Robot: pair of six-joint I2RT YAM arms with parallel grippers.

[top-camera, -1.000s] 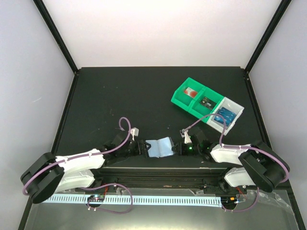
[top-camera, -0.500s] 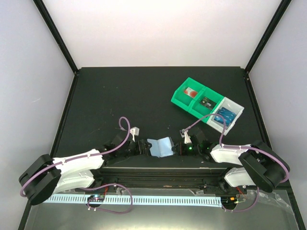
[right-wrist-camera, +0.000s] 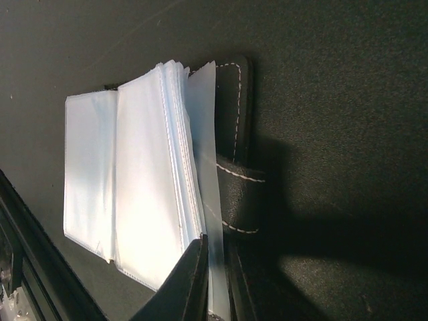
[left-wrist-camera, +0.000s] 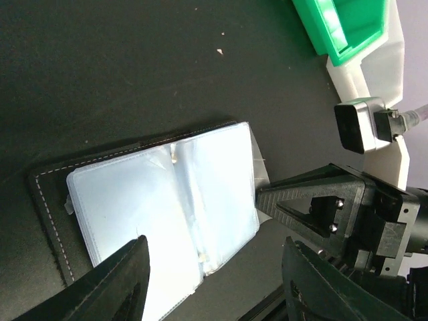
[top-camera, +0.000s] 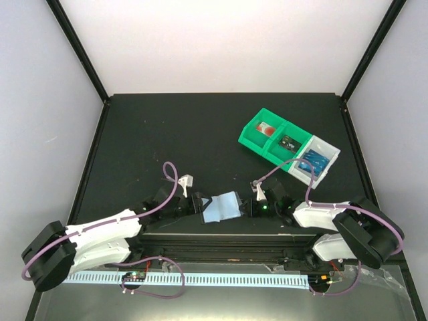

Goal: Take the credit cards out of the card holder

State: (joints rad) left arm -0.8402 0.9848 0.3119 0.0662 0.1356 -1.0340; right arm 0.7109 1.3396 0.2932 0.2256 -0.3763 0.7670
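The card holder (top-camera: 221,207) lies opened flat on the black table (top-camera: 167,134), close to the near edge and about midway between the two arms. Its dark stitched cover is underneath and its pale clear sleeves face up. From the wrist views, every sleeve I can see looks blank and see-through, with no blue inside. A stack of leaves on its right side could hide something, and I cannot tell.

The right gripper (top-camera: 249,207) is closed on the holder's right edge. Its fingers pinch one thin clear leaf (right-wrist-camera: 208,200) just beside the cover's stitched strap. The left gripper (top-camera: 194,204) sits at the holder's left edge with its jaws spread apart and nothing between them. In its own camera the two fingers frame the near side of the sleeves without touching them.

Well off to the far right stands the green-and-grey tray (top-camera: 251,124). The bright blue credit cards (top-camera: 313,160) lie in its pale end compartment, a small dark green item (top-camera: 288,142) in the middle one, and a small red-and-white item (top-camera: 266,128) in the far green one.

My guess is that this is the checking stage. One arm pins the holder while the other is free to leaf through it. The next move would call for the left fingers to lift or turn a sleeve cleanly. The thin plastic looks floppy and slippery, so it may buckle or drag the whole holder along.
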